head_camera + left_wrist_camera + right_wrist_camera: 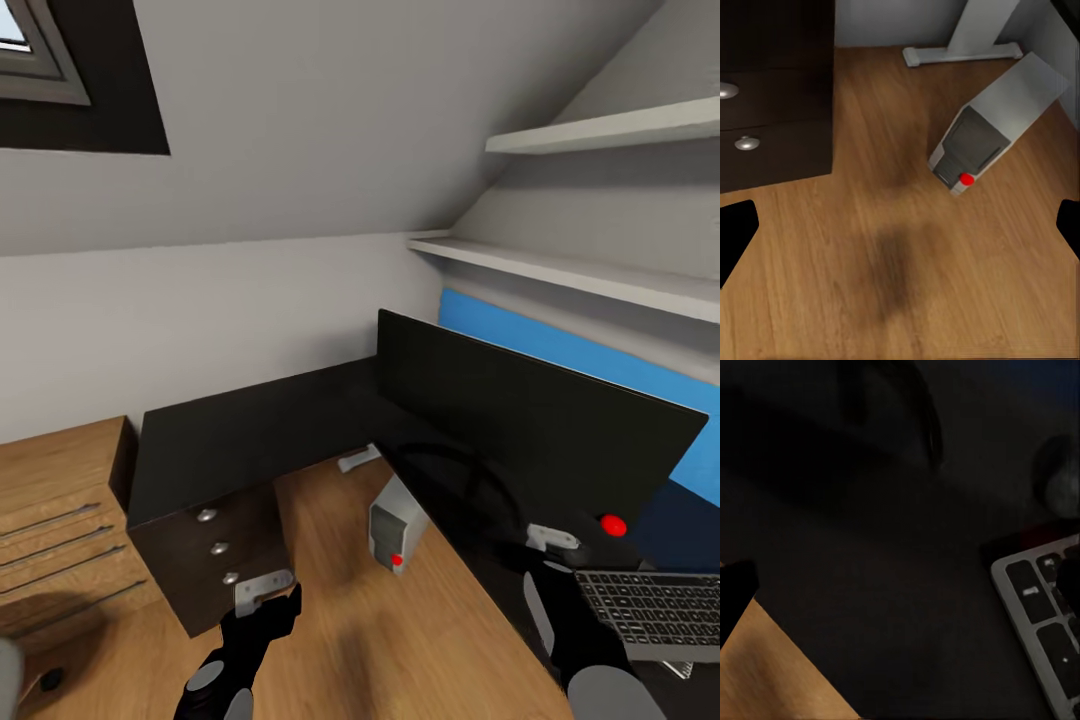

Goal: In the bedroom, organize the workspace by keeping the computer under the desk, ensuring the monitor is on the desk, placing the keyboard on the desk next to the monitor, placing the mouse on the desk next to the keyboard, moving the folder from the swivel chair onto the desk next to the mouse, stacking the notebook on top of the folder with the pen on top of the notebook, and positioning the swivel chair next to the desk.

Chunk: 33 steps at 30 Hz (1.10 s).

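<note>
Our left hand [268, 592] hangs open over the light wood floor [420, 640], its two dark fingertips [736, 232] spread wide apart with nothing between them. Ahead of that hand and a little to its right stands the computer [388, 525], a small grey tower with a red light on its front, set on the floor beneath the glossy black worktop [250, 440]. Beyond it we see the worktop's white pedestal foot [960, 54]. Just left of the left hand sits the black drawer unit [215, 560] with its silver knobs [748, 142].

Our right hand [552, 540] hovers over the worktop, fingers parted and empty. Directly beyond it rises the monitor [530, 420], a wide black screen with a red dot at its lower corner, on a curved black stand [465, 490]. The keyboard [650, 605], dark keys in a grey-silver frame, lies on the worktop just to the right of that hand, close to the monitor's base. A blue wall panel [560, 345] shows behind the monitor, with pale shelves [600, 130] above it.
</note>
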{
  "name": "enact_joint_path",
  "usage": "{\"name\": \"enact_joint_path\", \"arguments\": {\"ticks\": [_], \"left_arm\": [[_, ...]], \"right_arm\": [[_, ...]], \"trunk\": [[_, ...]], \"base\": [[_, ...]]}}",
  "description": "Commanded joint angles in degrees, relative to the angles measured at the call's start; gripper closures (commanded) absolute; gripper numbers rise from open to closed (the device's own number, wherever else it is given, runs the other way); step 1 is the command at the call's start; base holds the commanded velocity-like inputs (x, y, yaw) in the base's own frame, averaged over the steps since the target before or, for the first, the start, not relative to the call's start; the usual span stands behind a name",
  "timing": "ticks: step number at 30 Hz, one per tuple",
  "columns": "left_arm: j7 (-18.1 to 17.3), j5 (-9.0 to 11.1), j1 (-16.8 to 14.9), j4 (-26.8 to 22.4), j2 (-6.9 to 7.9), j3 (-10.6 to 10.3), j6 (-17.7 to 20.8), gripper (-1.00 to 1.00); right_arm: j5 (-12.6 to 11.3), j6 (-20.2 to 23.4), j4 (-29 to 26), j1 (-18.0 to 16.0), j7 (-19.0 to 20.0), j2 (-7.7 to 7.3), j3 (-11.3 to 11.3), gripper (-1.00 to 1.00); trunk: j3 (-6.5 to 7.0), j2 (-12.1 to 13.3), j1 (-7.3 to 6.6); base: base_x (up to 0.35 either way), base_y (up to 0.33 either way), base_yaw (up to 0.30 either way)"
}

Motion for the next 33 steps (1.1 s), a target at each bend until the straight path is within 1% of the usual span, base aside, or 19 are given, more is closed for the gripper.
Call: {"name": "enact_joint_path", "arguments": {"ticks": [1,4,8,12,16,20,23,27,30,33], "left_arm": [[0.49,0.58,-0.04,-0.10,0.02,-0.09,0.16,-1.00],[0.49,0.60,-0.04,-0.12,0.02,-0.13,0.16,-1.00],[0.49,0.61,-0.02,-0.12,0.02,-0.16,0.16,-1.00],[0.49,0.61,0.04,-0.12,0.02,-0.16,0.16,-1.00],[0.49,0.61,0.05,-0.12,0.02,-0.16,0.16,-1.00],[0.49,0.61,0.05,-0.12,0.02,-0.16,0.16,-1.00],[0.49,0.61,0.05,-0.14,0.00,-0.16,0.11,-1.00],[0.49,0.55,0.07,-0.28,-0.04,-0.21,0.05,-1.00],[0.49,0.53,0.88,-1.21,-0.06,-0.24,-0.07,-1.00],[0.49,0.53,2.39,-3.07,-0.03,-0.25,-0.10,-1.00]], "right_arm": [[0.57,0.34,-0.02,-0.06,0.07,-0.03,-0.13,-1.00],[0.63,-0.94,1.21,-0.08,0.08,-0.67,-0.18,-1.00],[0.63,-3.70,5.70,-0.34,0.04,-1.77,-0.20,-1.00],[0.57,-6.72,11.08,-1.41,0.00,-3.74,-0.22,-1.00],[0.61,-7.97,12.07,-1.76,-0.03,-4.55,-0.22,-1.00],[0.57,-9.41,11.81,-1.81,0.02,-4.92,-0.29,-1.00],[0.62,-11.29,11.51,-1.82,0.02,-4.97,-0.23,-1.00],[0.63,-12.34,11.83,-1.83,0.06,-4.95,-0.16,-1.00],[0.64,-13.46,12.03,-1.83,0.00,-4.88,-0.14,-1.00],[0.58,-16.14,12.29,-1.83,-0.07,-4.85,-0.19,-1.00]], "trunk": [[-0.17,-0.14,0.04],[-0.30,-0.14,0.04],[-0.51,-0.14,0.04],[-0.73,-0.14,0.04],[-0.96,-0.14,0.04],[-1.12,-0.14,0.04],[-1.14,-0.14,0.04],[-1.15,-0.14,0.04],[-1.15,-0.14,0.04],[-1.15,-0.14,0.04]], "base": [[0.000,0.000,-0.202],[0.000,0.000,-0.194],[0.000,0.000,-0.181],[0.000,0.000,-0.170],[0.000,0.000,-0.165],[0.000,0.000,-0.097],[0.000,0.000,-0.023],[0.000,0.000,-0.005],[0.000,0.000,-0.001],[0.098,0.000,0.000]]}}
